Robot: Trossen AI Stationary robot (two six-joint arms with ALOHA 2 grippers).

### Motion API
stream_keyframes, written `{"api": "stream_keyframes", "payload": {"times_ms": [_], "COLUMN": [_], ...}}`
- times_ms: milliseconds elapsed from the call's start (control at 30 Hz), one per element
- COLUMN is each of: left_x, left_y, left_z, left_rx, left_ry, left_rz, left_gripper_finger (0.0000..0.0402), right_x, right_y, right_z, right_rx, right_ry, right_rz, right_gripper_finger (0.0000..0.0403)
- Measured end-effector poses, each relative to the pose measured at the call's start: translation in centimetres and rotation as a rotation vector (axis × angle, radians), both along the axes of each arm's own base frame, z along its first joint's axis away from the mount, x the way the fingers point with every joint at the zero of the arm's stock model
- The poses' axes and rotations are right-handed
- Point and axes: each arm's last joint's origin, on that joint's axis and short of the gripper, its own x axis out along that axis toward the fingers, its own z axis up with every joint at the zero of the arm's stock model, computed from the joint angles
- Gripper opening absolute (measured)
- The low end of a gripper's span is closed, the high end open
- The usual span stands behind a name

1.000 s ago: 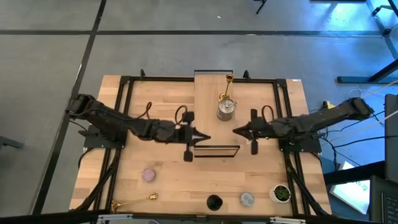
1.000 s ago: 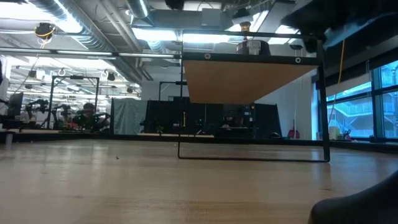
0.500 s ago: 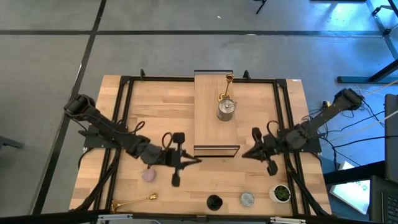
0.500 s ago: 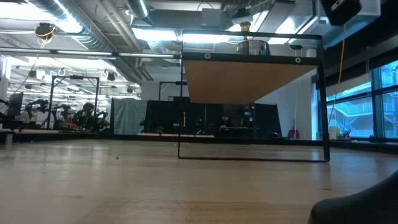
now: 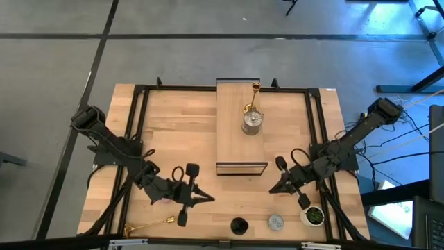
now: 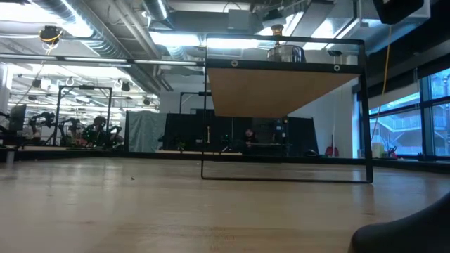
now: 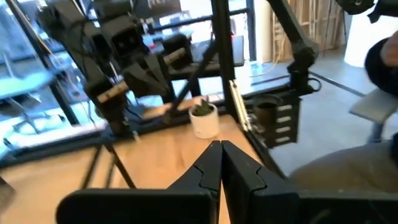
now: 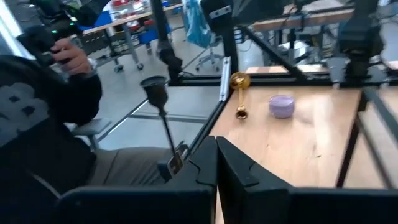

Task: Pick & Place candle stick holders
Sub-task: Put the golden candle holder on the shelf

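Note:
A short gold holder (image 5: 254, 97) and a silver holder (image 5: 252, 121) stand on the raised light-wood shelf (image 5: 232, 139) at the table's middle. A tall gold holder (image 5: 149, 224) lies on its side at the near left. The black holder (image 5: 238, 226) and the grey-blue holder (image 5: 276, 222) stand by the near edge. My left arm mostly covers the lilac-pink holder (image 8: 281, 104) in the high view. My left gripper (image 5: 210, 198) is shut and hangs over the table, left of the black holder. My right gripper (image 5: 271, 191) is shut, above and behind the grey-blue holder.
A small white pot with a green plant (image 5: 313, 215) stands at the near right, close to my right arm. A black metal frame (image 5: 139, 125) runs around the table. A person in dark clothes (image 8: 37, 124) sits beyond the near edge.
Both arms have swung from beside the shelf's front toward the table's near edge. The left gripper went near and a little left. The right gripper went near and turned to point at the near left. Both stayed shut, and no holder moved.

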Motion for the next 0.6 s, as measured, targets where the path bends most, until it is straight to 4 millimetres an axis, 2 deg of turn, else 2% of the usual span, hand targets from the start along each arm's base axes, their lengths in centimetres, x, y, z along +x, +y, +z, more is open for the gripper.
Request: {"api": "stream_keyframes", "payload": {"times_ms": [367, 600], "left_x": [-1.0, -2.5], "left_y": [-1.7, -3.1], "left_z": [-1.1, -2.2], "left_rx": [-0.134, -0.387], "left_ry": [0.086, 0.261], "left_rz": [-0.028, -0.053], "left_gripper_finger": [0.0005, 0.0005], "right_x": [0.5, 0.5], "right_y": [0.5, 0.5], "right_z": [-0.9, -0.8], "right_rx": [-0.012, 0.015], "right_ry": [0.029, 0.042], "right_rz": [0.013, 0.005], "right_gripper_finger": [0.0001, 0.002]}}
